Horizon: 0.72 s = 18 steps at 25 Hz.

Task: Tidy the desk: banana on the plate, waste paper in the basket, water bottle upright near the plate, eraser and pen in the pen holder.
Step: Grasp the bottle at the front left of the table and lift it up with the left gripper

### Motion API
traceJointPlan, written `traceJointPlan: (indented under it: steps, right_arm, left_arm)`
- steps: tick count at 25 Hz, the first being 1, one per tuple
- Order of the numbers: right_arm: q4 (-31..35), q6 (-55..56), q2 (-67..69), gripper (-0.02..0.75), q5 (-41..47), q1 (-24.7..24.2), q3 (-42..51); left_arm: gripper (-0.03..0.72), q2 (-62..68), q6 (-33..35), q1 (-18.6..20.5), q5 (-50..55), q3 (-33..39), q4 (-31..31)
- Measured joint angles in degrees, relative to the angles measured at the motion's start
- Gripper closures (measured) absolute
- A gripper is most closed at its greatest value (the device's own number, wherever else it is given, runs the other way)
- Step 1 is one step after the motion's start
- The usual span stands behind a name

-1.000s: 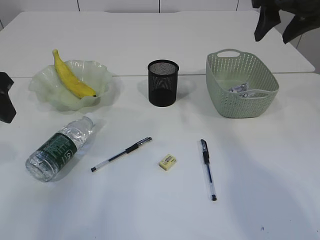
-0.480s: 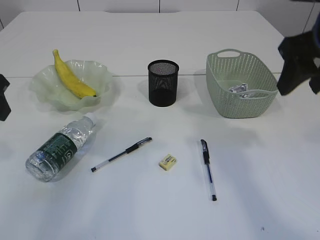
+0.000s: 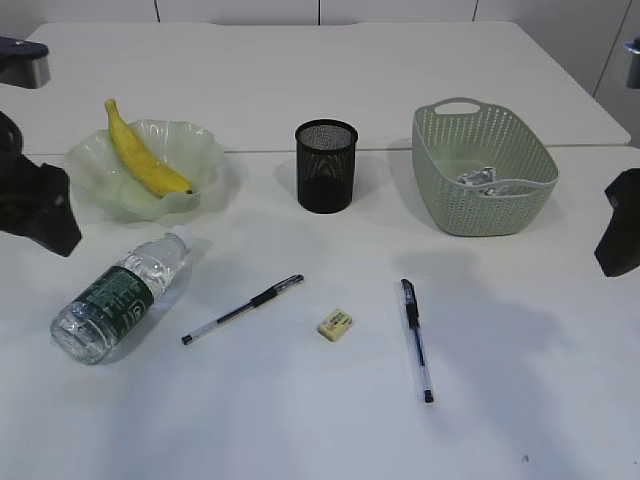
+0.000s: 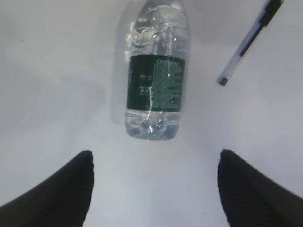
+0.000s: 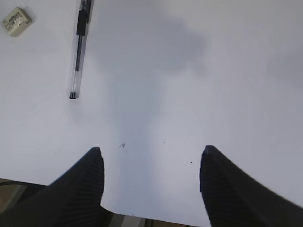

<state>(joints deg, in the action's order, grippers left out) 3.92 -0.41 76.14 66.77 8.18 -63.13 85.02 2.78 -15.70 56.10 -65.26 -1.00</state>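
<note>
- My left end effector (image 4: 154, 189) hangs above the desk (image 3: 320, 420), fingers spread wide, empty.
- My right end effector (image 5: 150, 189) hovers over the desk's near right part, fingers apart, nothing between them.

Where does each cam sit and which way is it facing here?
Exterior: front of the desk, slanting down; both arms show at the edges.
Left wrist: above the lying water bottle, facing down; left gripper open.
Right wrist: over the desk's near edge, facing down; right gripper open, a pen and the eraser beyond.
Shared: exterior and left wrist both show the bottle.
</note>
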Motion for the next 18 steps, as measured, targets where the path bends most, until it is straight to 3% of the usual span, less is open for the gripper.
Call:
traceJointPlan:
  steps: [5,18]
  right_arm:
    - [0.00,0.00,0.00,0.265,-0.59,0.00,0.00]
    - [0.00,0.00,0.00,0.265,-0.59,0.00,0.00]
  left_arm:
    - [0.087,5.56,-0.12,-2.01,-1.85,-2.38,-0.47]
    - [0.095,21.95,-1.75,-2.31,-3.19,-14.00,-0.69]
